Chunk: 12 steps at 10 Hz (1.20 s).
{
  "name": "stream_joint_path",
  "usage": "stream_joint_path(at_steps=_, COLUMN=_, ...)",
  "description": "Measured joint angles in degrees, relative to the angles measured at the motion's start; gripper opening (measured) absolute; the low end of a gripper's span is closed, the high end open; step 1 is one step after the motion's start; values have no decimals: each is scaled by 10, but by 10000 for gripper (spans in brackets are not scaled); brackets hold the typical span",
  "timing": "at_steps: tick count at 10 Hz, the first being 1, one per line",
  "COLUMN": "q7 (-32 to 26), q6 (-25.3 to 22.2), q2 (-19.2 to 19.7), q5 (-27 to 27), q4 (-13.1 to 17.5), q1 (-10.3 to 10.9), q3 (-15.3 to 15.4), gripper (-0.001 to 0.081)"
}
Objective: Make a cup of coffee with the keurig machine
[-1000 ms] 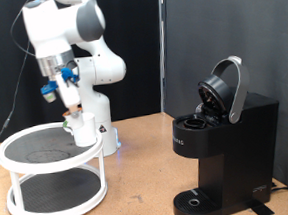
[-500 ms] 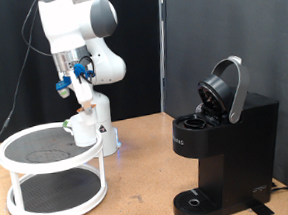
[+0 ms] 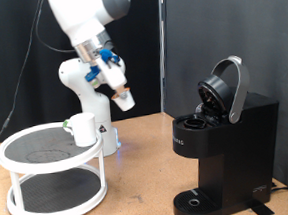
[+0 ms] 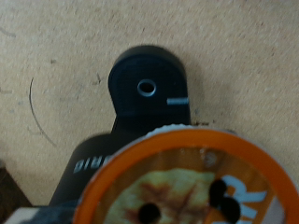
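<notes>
Pincer (image 3: 123,99) first: hanging in mid-air over the tabletop (image 3: 140,178), between rack and machine, and apparently clamping a small pod (image 4: 187,187). Judging so because the wrist view is showing the pod's orange rim and printed foil top filling the near field, right where the fingers meet, with nothing underneath supporting it; not seeing the fingers themselves there.

Starting at the exterior view's left: resting on the top shelf of a white two-tier round rack (image 3: 17,148), at its right edge, the cup (image 3: 83,129), upright and untouched, well apart from the machine. Sitting there probably as a staging spot, within easy reach of the arm.

Moving rightward: tilting down and toward the keurig machine (image 3: 236,130), the arm's hand, well above the tabletop.

Ending at the right: standing with its lid (image 3: 226,86) swung up and open, exposing the chamber, presumably for loading. Looking down past the pod in the wrist view, seeing the machine's black base and drip tray (image 4: 145,89), with no cup on it.
</notes>
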Motion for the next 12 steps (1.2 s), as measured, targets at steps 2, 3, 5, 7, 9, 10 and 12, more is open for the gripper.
stream_joint_path(at_steps=2, q7=33, q6=15, q2=8, q5=7, q4=12, q1=7, q3=19, gripper=368)
stream_joint_path(at_steps=3, q7=29, q6=14, q2=8, q5=7, q4=11, q1=7, q3=18, gripper=368)
stream_joint_path(at_steps=5, q7=18, q6=14, q2=11, q5=60, q4=11, q1=8, q3=15, gripper=368)
stream_joint_path(at_steps=7, q7=17, q6=12, q2=23, q5=115, q4=26, q1=18, q3=17, gripper=368)
stream_joint_path(at_steps=9, q7=17, q6=11, q2=41, q5=155, q4=55, q1=37, q3=24, gripper=368)
stream_joint_path(at_steps=10, q7=17, q6=11, q2=48, q5=167, q4=69, q1=45, q3=29, gripper=368)
stream_joint_path(at_steps=12, q7=19, q6=2, q2=59, q5=176, q4=97, q1=57, q3=39, gripper=368)
